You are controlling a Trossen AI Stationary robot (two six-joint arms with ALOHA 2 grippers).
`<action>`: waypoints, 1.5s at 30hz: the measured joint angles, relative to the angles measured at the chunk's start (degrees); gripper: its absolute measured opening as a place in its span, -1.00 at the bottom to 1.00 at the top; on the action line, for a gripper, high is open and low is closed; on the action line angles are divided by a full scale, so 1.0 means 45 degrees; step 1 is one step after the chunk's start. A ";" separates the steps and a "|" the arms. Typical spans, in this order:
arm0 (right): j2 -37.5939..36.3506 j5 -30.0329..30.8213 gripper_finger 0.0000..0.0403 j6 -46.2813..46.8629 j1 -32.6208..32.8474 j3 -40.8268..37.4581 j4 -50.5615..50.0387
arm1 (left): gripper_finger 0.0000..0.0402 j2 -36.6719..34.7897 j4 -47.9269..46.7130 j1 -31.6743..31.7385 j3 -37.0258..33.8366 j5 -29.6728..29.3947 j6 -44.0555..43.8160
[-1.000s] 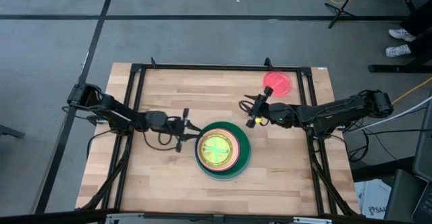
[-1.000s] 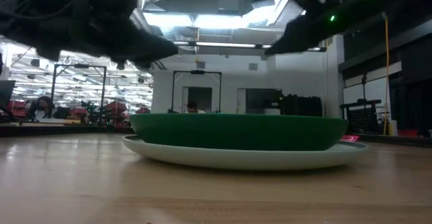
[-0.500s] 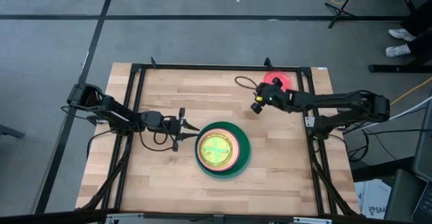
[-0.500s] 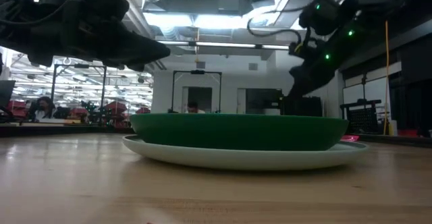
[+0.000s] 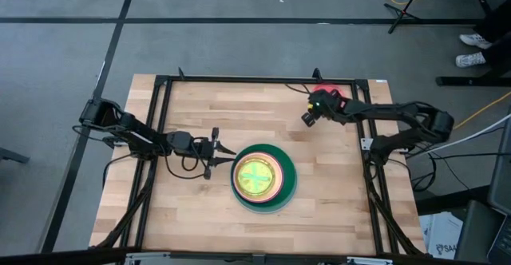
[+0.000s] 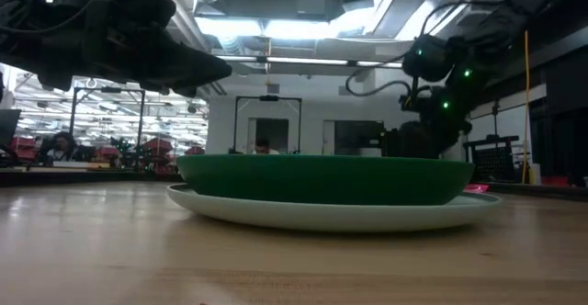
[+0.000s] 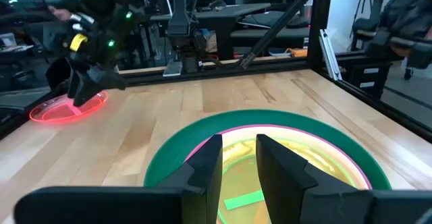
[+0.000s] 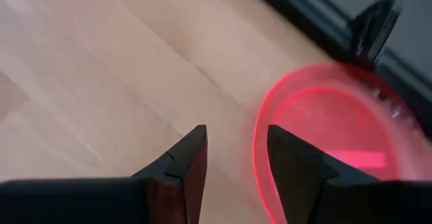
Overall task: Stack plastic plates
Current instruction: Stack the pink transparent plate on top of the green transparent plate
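red plate (image 8: pixel 331 136): lies flat near the far right corner of the table (image 5: pixel 207 113), well apart from the stack; thin translucent plastic, so probably light, stiff but a little springy, and slick on wood; likely to skid if nudged
grip: the raised rim on the side nearest the right gripper looks the only hold; one finger would have to slip under the edge, since the plate sits flush on the wood
right gripper (image 8: pixel 236 150): fingers parted, empty, poised just above the plate's near rim
left gripper (image 7: pixel 239 160): fingers a little apart, holding nothing, hovering beside the stack's left edge
stack (image 5: pixel 263 176): near the centre and slightly toward the front; green plate (image 6: pixel 322 178) on a pale one, with pink and lime plates nested inside
around: the table frame (image 5: pixel 363 105) runs just beside the red plate and could crowd the wrist; bare wood between plate and stack; the left gripper sits close to the stack and may hamper a drop from that side
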 joint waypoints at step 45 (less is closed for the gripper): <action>0.2830 0.0774 -0.99 -0.2113 -0.0355 0.0182 0.1527 | -0.58 0.0000 -0.0228 0.0000 0.0015 0.0005 0.0012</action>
